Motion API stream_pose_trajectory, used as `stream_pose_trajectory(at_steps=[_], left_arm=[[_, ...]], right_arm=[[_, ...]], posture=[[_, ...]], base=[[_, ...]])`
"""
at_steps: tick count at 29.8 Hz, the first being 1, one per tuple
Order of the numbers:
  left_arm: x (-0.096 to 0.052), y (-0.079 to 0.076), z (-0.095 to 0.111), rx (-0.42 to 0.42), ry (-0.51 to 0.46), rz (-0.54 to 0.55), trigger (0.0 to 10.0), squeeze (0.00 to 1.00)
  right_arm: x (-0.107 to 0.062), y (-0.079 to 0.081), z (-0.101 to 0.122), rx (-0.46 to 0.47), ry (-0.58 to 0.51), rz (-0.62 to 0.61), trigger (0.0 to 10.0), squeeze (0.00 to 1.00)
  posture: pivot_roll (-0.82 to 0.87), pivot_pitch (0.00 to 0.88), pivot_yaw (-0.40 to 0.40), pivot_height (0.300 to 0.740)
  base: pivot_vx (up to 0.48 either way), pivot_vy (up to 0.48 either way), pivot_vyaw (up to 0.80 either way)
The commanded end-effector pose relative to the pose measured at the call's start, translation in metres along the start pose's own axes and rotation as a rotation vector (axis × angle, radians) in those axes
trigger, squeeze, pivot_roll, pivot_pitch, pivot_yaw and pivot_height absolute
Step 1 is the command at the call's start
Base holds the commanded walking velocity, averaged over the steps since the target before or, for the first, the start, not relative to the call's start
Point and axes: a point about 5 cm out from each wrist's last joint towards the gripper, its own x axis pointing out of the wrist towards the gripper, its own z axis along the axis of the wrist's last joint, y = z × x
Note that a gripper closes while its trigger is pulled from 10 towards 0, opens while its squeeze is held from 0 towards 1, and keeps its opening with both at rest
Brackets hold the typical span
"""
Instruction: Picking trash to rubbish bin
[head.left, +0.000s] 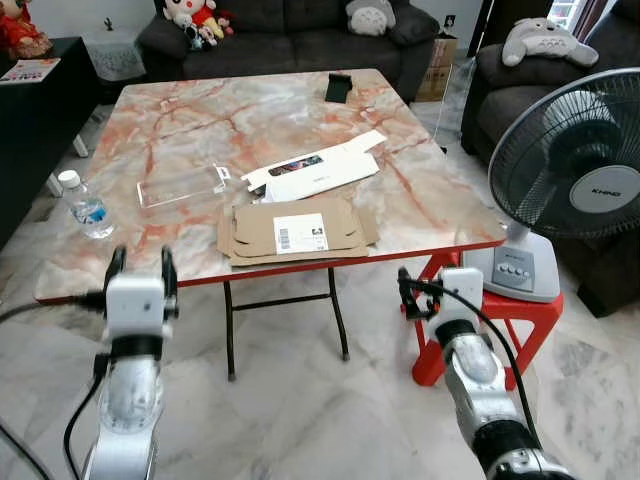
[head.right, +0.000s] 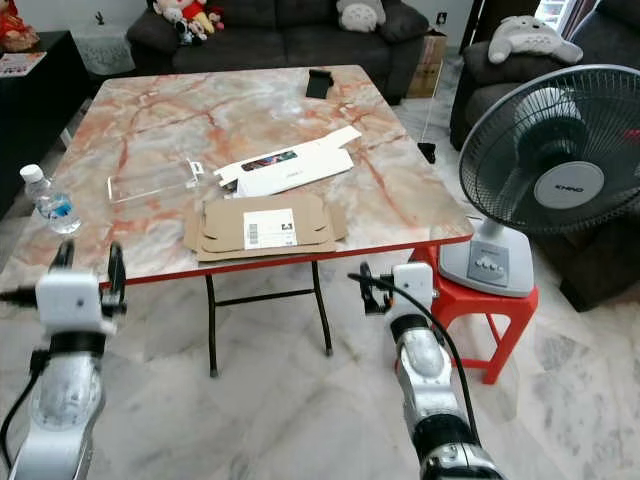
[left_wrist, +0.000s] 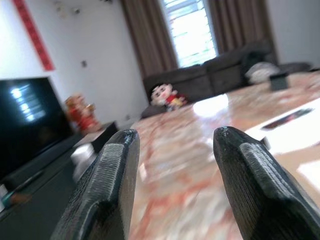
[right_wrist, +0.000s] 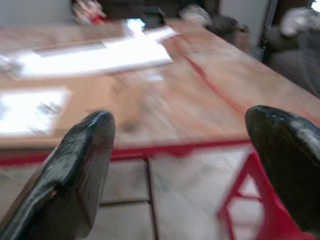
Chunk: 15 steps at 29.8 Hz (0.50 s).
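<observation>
I see the flattened cardboard box (head.left: 296, 233) lying at the marble bench's (head.left: 200, 120) near edge, beside a white carton (head.left: 318, 172). My left claw (head.left: 141, 268) and right claw (head.left: 408, 293), both wide, hover short of it.

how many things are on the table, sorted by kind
cardboard box, flattened: 1
white box: 1
clear plastic tray: 1
water bottle: 1
black object at the far edge: 1
total: 5
</observation>
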Motion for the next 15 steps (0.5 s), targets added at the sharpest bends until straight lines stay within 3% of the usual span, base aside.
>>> stream_pose_trajectory(at_steps=[1,3,7,10,13,14,15], left_arm=[[0.011,-0.013,0.009,-0.042,-0.003,-0.078,10.0,0.0],[0.015,-0.018,0.009,-0.066,0.002,-0.093,10.0,0.0],[0.034,-0.046,0.0,-0.178,0.079,-0.153,10.0,0.0],[0.044,-0.064,0.0,-0.257,0.111,-0.193,10.0,0.0],[0.046,-0.069,0.001,-0.275,0.119,-0.199,10.0,0.0],[0.05,-0.078,0.002,-0.333,0.135,-0.216,10.0,1.0],[0.05,-0.078,0.002,-0.333,0.135,-0.216,10.0,1.0]], right_arm=[[0.014,0.016,0.025,0.021,-0.094,0.044,10.0,0.0],[0.017,0.023,0.032,0.035,-0.116,0.057,10.0,0.0],[0.025,0.052,0.047,0.08,-0.155,0.111,10.0,0.0],[0.025,0.063,0.047,0.098,-0.154,0.13,10.0,0.0],[0.024,0.066,0.047,0.103,-0.154,0.136,10.0,0.0],[0.022,0.075,0.046,0.11,-0.154,0.154,10.0,0.0],[0.022,0.075,0.046,0.11,-0.154,0.154,10.0,0.0]], posture=[[0.03,0.0,0.004,0.74],[0.03,0.0,0.009,0.74],[0.02,0.0,0.025,0.74],[0.02,0.0,0.039,0.74],[0.02,0.0,0.045,0.74],[0.0,0.0,0.067,0.74],[0.0,0.0,0.067,0.74]], base=[[0.0,0.0,0.0],[0.0,0.0,0.0],[0.0,0.0,0.0],[0.0,0.0,0.0],[0.0,0.0,0.0],[0.0,0.0,0.0],[0.0,0.0,0.0]])
